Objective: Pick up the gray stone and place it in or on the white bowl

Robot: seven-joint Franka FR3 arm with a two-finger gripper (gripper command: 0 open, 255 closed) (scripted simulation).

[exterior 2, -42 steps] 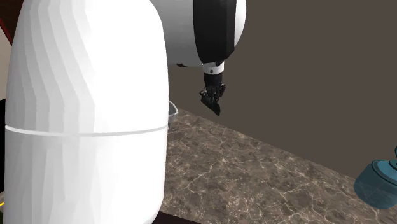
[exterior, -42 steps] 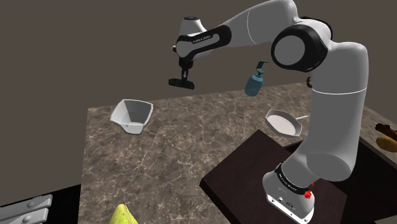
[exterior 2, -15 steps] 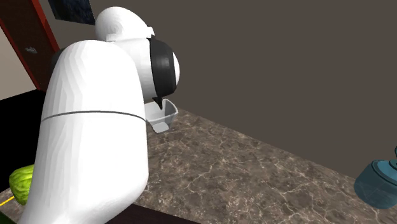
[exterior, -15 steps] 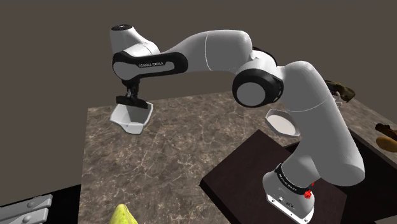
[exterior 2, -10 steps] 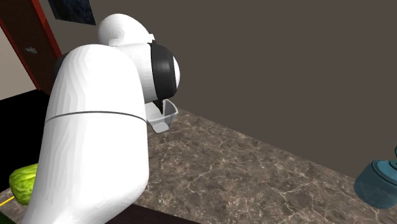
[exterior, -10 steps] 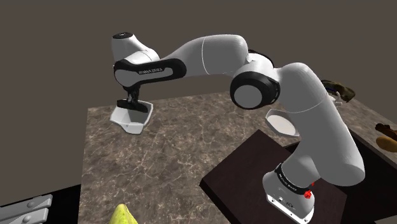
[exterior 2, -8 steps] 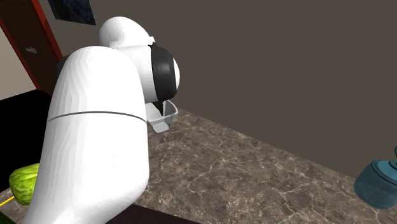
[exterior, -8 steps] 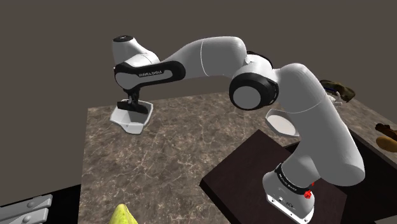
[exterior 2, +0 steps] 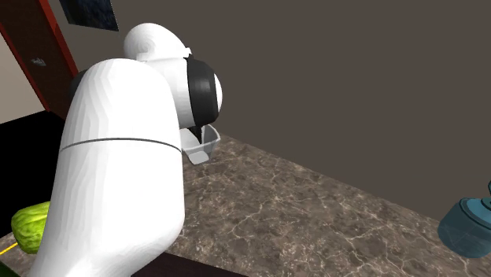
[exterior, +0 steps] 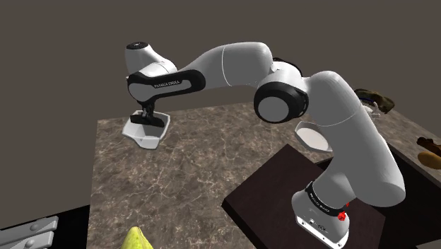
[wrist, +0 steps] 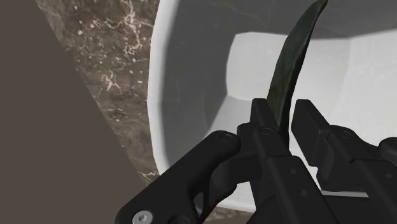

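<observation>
The white bowl [exterior: 150,134] stands at the far left corner of the marbled counter [exterior: 198,170]; its wall [exterior 2: 206,145] peeks out behind the arm in the second exterior view. My gripper [exterior: 145,117] hangs just over the bowl's inside, pointing down. In the wrist view the gripper's fingers stand apart, with a gap between the right one and the stone [wrist: 290,58], a thin, dark grey-green, blade-like shard that sticks out past the fingertips [wrist: 261,125] over the bowl's inside, above its floor [wrist: 254,70]. I cannot tell whether the stone touches the bowl.
A shallow white dish [exterior: 316,137] sits at the counter's far right, partly behind the arm. A teal bottle [exterior 2: 467,228] stands at the second exterior view's right. A yellow-green fruit [exterior: 138,240] lies at the front edge. The dark stand [exterior: 275,191] is at lower right.
Since 2.8 s ago the arm swung from high above the counter's back to the shoulder view's left and came down over the bowl. In the last half second it sank slightly.
</observation>
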